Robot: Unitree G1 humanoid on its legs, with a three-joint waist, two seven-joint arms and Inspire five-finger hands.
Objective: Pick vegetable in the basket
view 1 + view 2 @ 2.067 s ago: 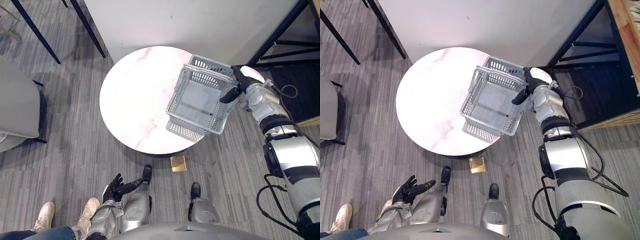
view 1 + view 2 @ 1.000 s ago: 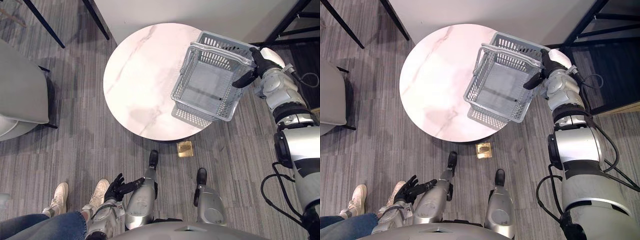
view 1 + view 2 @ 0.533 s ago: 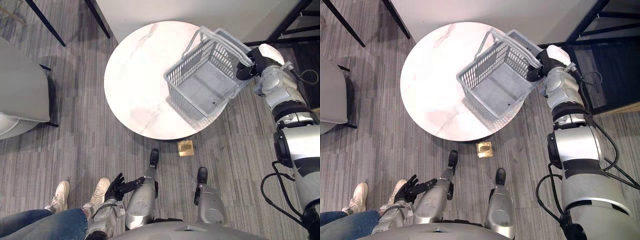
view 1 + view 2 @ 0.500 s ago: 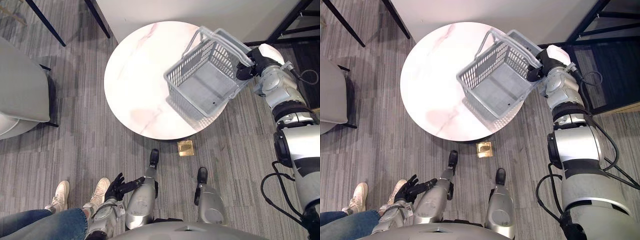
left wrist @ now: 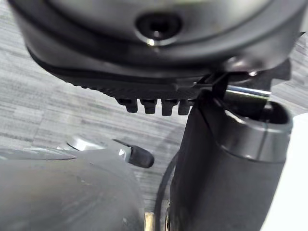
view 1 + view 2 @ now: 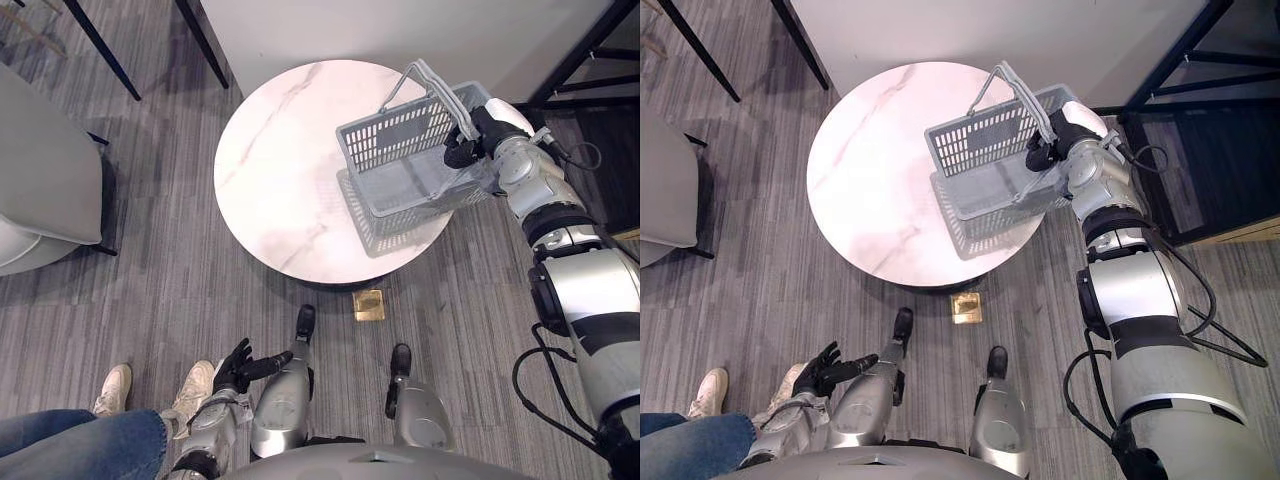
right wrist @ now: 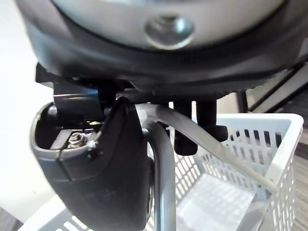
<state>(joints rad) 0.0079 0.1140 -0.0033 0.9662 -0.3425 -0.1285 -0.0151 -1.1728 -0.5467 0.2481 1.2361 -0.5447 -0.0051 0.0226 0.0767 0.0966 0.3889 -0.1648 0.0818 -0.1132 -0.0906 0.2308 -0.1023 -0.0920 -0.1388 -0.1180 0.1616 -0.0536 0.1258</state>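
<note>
Fingers of right hand [image 6: 472, 138] curled round basket handle [image 6: 440, 94], basket [image 6: 390, 142] tilted, left hand [image 6: 240, 367] fingers spread

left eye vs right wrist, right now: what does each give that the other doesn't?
Left eye, not right wrist: the round marble table, with the grey basket tilted over its right side; the left hand open, low in the view; a person's shoes; a grey seat.
Right wrist, not left eye: the grip from close, thumb and fingers curled round the handle.
Both: the basket hanging from the right hand; what shows of its inside is empty.
</note>
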